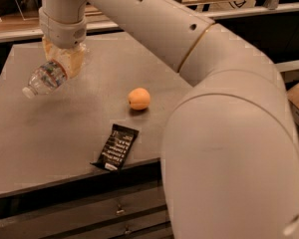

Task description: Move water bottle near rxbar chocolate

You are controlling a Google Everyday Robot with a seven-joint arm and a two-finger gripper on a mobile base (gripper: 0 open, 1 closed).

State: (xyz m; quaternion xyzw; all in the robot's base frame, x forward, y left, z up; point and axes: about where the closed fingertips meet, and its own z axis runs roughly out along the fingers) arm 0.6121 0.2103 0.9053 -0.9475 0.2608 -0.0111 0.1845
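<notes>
Grey tabletop (45, 138) fills the view. My gripper (66, 63) hangs over its far-left part, fingers clenched on the water bottle (44, 78), which tilts cap-down and, I judge, clear of the surface. I'd carry it toward the near edge, passing left of the orange fruit (139, 98). Then I'd lower it just beside the rxbar chocolate (116, 147) at the front edge, without nudging that off.

- The gripper (65, 59) is hanging over the table's (20, 148) far left.
- The water bottle (46, 78) is lying tilted between the jaws, sticking out leftward.
- The fruit (139, 98) is sitting right of the jaws.
- The rxbar chocolate (116, 147) is lying right of and before them, at the table's front edge.
</notes>
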